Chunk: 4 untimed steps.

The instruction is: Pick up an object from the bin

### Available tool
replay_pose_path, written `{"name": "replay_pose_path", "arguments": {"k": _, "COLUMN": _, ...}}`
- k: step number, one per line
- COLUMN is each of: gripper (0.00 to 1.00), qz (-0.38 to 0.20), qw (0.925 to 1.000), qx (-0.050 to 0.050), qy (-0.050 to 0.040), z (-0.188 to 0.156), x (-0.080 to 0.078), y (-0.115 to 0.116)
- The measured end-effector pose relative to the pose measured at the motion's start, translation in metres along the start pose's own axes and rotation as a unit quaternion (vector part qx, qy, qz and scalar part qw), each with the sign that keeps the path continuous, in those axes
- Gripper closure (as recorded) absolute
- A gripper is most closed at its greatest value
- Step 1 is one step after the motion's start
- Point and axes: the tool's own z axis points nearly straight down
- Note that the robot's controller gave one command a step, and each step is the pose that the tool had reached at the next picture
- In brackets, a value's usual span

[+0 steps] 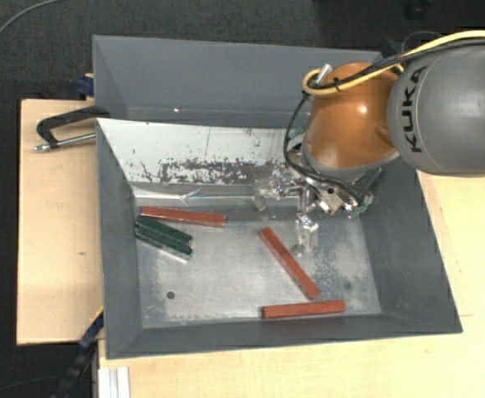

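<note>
I looked down into a grey metal bin (114,264) with five short flat bars on its floor. A reddish-brown bar (182,216) lay at the far left, with two dark green bars (164,237) just beside it on the near side. A slanting red bar (290,265) lay right of the middle, and another red bar (303,309) lay along the near wall.

The arm (453,110) reached in from the right, and its gripper (307,237) hung low over the far end of the slanting red bar, slightly to its right. I could not tell how far open the gripper was or whether it touched the bar, and I saw nothing held in it.

I judged this to be the approach step, with no pick made yet. The next move would call for centring across the bar's narrow width, lowering to the floor and closing, since so thin a bar could easily slip out sideways.
</note>
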Motion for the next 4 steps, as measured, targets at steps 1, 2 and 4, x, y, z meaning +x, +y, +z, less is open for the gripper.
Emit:
{"name": "replay_pose_path", "arguments": {"k": 1, "gripper": 0.00, "qz": -0.268, "qw": 0.9635, "qx": -0.004, "qy": 0.0042, "z": 0.046, "x": -0.001, "y": 0.016}}
{"name": "replay_pose_path", "arguments": {"k": 2, "gripper": 1.00, "qz": -0.267, "qw": 0.9638, "qx": -0.001, "qy": -0.0013, "z": 0.042, "x": -0.004, "y": 0.016}}
{"name": "replay_pose_path", "arguments": {"k": 4, "gripper": 0.00, "qz": -0.305, "qw": 0.9525, "qx": 0.003, "qy": -0.0011, "z": -0.075, "x": 0.018, "y": -0.050}}
